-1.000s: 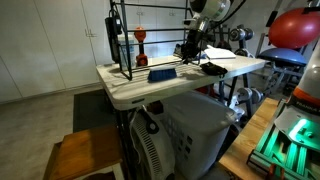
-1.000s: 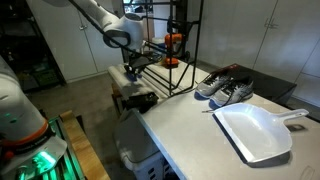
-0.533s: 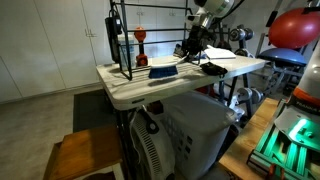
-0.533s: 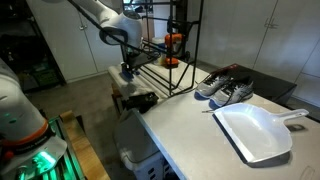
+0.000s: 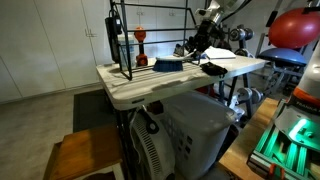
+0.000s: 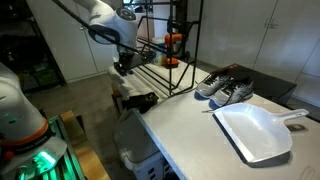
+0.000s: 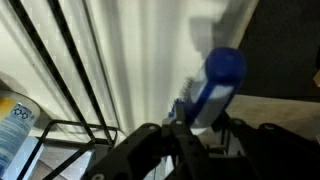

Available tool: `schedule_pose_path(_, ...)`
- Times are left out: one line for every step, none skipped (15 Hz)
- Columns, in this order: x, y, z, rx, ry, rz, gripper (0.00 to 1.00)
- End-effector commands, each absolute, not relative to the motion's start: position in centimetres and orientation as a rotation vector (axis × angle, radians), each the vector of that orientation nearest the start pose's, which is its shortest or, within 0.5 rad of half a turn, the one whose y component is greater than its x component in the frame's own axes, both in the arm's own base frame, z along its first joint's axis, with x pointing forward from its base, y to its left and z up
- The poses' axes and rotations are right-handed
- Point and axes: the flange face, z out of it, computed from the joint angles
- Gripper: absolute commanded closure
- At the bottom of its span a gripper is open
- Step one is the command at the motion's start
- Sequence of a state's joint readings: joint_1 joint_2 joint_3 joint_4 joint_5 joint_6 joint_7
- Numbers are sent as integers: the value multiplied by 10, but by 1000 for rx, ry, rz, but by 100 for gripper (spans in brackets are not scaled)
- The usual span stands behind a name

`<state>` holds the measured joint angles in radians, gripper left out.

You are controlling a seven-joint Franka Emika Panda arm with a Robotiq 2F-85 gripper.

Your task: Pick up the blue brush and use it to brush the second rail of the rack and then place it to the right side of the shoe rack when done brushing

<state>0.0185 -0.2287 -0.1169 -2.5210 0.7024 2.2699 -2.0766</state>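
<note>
The blue brush [image 5: 168, 64] hangs just above the white table [image 5: 130, 92], in front of the rack [image 5: 150, 30] of thin black rods. My gripper [image 5: 188, 52] is shut on the brush's end and comes in from the upper right. In the wrist view the blue brush [image 7: 215, 85] sticks up from between my dark fingers, with the gripper [image 7: 195, 125] closed on its lower part and rack rods [image 7: 60, 60] to the left. In an exterior view the gripper [image 6: 122, 68] hovers at the rack's [image 6: 172, 60] near corner; the brush is hard to make out there.
A red-orange upright item [image 5: 141, 45] stands inside the rack. A pair of shoes [image 6: 225, 88] and a white dustpan [image 6: 255, 130] lie on the table. A black lumpy object [image 5: 213, 68] sits near the gripper. A white basket [image 5: 190, 125] stands below the table edge.
The brush lay on the table before; it is now lifted off it in my gripper, which has moved up and slightly away from the rack.
</note>
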Motion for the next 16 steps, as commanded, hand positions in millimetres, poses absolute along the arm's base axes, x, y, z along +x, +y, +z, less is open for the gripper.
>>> schedule_pose_path(389, -31, 375, -2033, -1795, -776, 93)
schedule_pose_path(375, -34, 378, -2052, -1752, -814, 93)
schedule_pose_path(364, -38, 381, -2072, -1708, -857, 93)
schedule_pose_path(352, -43, 385, -2100, -1655, -906, 93)
schedule_pose_path(342, -47, 390, -2114, -1605, -952, 93)
schedule_pose_path(331, -51, 395, -2135, -1550, -985, 93)
schedule_pose_path(351, -65, 420, -2157, -1499, -1023, 93)
schedule_pose_path(343, -68, 428, -2176, -1447, -1069, 93)
schedule_pose_path(341, -73, 440, -2199, -1393, -1118, 93)
schedule_pose_path(340, -76, 451, -2215, -1332, -1162, 93)
schedule_pose_path(339, -79, 461, -2223, -1273, -1210, 93)
schedule_pose_path(329, -75, 461, -2219, -1210, -1250, 93)
schedule_pose_path(329, -70, 464, -2220, -1143, -1284, 93)
schedule_pose_path(342, -71, 477, -2231, -1075, -1321, 93)
schedule_pose_path(346, -68, 478, -2261, -1007, -1357, 93)
schedule_pose_path(351, -64, 479, -2305, -952, -1402, 93)
